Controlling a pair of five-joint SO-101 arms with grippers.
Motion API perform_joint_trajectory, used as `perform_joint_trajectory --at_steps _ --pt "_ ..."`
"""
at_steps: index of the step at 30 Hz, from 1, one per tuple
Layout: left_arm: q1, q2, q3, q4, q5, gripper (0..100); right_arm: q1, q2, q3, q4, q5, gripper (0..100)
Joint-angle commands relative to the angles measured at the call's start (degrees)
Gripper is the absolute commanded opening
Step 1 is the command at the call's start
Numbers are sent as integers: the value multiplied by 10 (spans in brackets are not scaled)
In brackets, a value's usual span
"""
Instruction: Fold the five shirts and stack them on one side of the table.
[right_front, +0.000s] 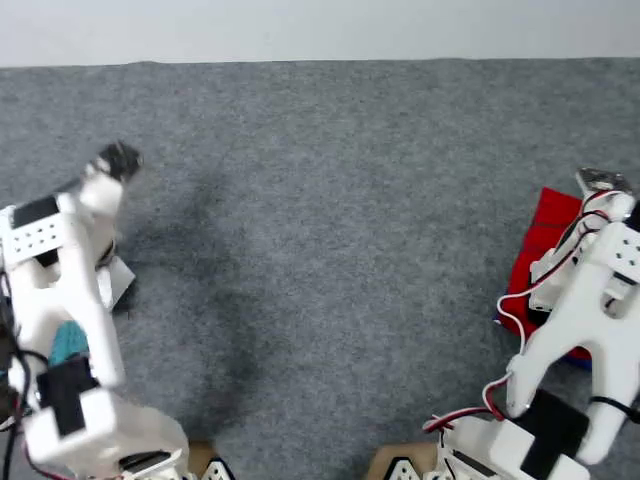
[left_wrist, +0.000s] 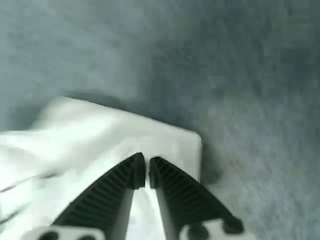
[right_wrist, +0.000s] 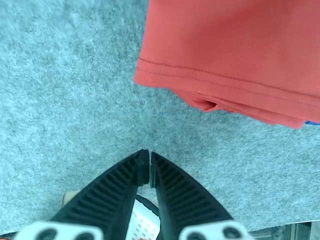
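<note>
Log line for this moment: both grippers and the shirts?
left gripper shut, over white shirt | right gripper shut, over table beside red shirt | shirts at opposite table sides

I can pass through the broad middle of the table (right_front: 330, 250), from the far edge to the near one. On the left side, my left arm (right_front: 60, 300) stands over a white shirt (left_wrist: 120, 135). On the right, the right arm (right_front: 590, 300) overhangs the red shirt (right_front: 548, 232) and blocks that edge.

folded red shirt (right_front: 550, 232) lies flat far right, rumpled white shirt (left_wrist: 125, 131) far left.
</note>
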Motion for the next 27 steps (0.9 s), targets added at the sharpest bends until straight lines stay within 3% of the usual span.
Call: perform_joint_trajectory --at_steps 1,7,17,22,27 --pt "37 -112 -80 26 84 4 -2 -27 -4 20 4 9" --pt "114 -211 -195 26 216 4 -2 -27 -4 21 4 9" --pt "311 -254 -374 30 347 4 -5 -28 -4 22 4 9" --pt "394 -252 -378 52 351 4 -7 -28 -4 22 4 9" --pt "360 -252 -269 90 338 4 -46 -29 -4 22 4 9"
